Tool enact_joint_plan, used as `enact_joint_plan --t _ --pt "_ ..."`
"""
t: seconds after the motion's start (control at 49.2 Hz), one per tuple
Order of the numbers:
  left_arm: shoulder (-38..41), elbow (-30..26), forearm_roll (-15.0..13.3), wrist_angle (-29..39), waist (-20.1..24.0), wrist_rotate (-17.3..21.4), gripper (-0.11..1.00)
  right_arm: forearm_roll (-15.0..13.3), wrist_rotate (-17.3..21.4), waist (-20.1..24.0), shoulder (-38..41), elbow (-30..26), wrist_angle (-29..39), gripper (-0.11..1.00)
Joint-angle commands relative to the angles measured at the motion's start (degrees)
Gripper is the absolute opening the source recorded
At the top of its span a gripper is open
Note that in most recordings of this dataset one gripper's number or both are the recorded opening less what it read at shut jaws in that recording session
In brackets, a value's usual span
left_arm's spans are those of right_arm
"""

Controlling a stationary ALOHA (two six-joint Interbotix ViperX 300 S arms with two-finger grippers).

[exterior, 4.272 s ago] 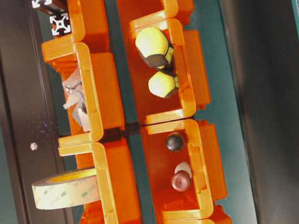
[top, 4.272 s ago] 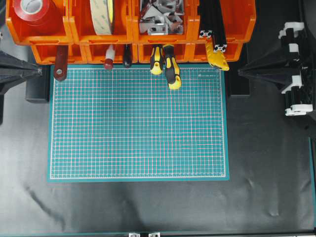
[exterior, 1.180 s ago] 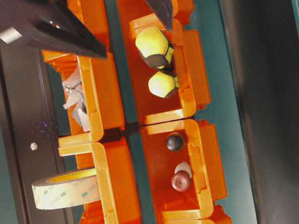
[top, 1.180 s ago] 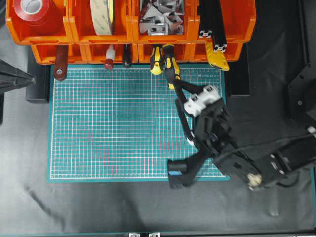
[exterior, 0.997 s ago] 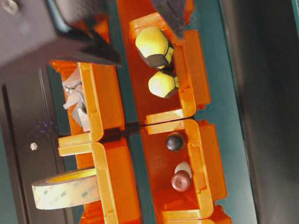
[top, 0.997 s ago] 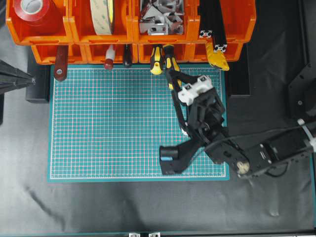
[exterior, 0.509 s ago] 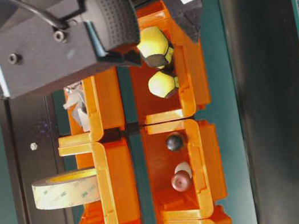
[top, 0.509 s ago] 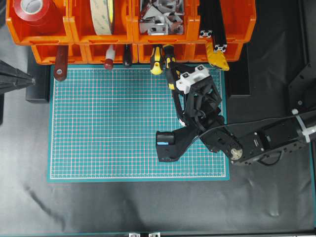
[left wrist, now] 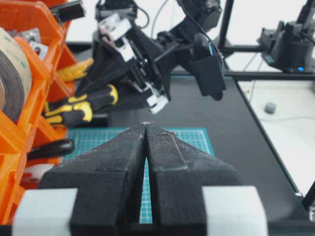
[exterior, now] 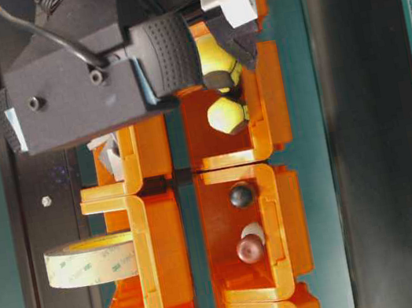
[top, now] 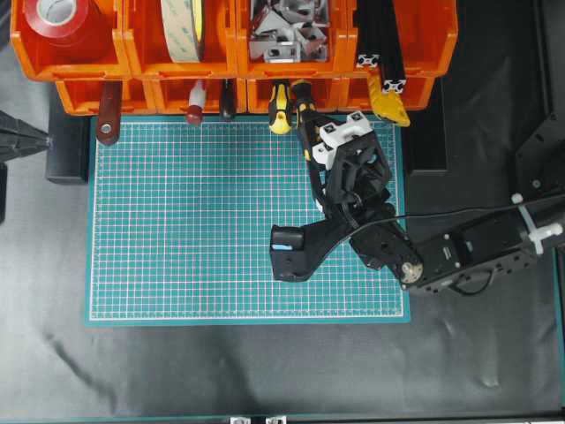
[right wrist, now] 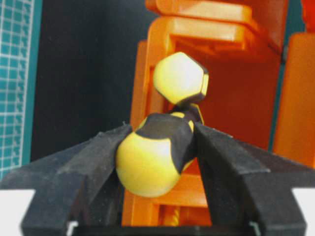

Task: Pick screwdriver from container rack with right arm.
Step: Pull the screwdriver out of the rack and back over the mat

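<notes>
Right wrist view showed the right tool pinching the screwdriver handle, fingers flanking it to draw it from the container rack.

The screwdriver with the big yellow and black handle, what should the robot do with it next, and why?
Probably pull it gently straight out of the container rack. The right gripper has a finger pressed on each side of the screwdriver handle, but its shaft still sits in the lower bin beside the smaller yellow tool.
</notes>
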Motion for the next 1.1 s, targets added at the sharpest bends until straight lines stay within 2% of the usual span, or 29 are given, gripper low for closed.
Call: enact_joint_plan --t 0.0,0.509,0.61,0.834,1.078 --pt "0.3 -1.6 0.2 -0.1 -0.2 -0.1 0.00 0.4 0.1 0.8 -0.6 -2.2 2.2 0.42" --pt "-1.1 -1.6 0.2 4.0 -0.1 -0.1 0.00 0.3 -2.0 5.4 -1.1 -9.7 12.6 0.40" --pt "-1.8 -1.7 0.2 4.3 -0.1 -0.2 0.00 0.3 -3.6 7.1 -1.5 -9.9 13.8 0.40" --pt "-2.3 -1.7 0.2 4.7 -0.2 -0.2 0.00 1.8 -3.6 9.1 -2.5 -8.4 15.8 0.40" --pt "-2.3 -1.7 0.2 4.9 -0.3 -0.2 0.00 2.4 -4.2 16.5 -2.2 -9.7 17.1 0.40"
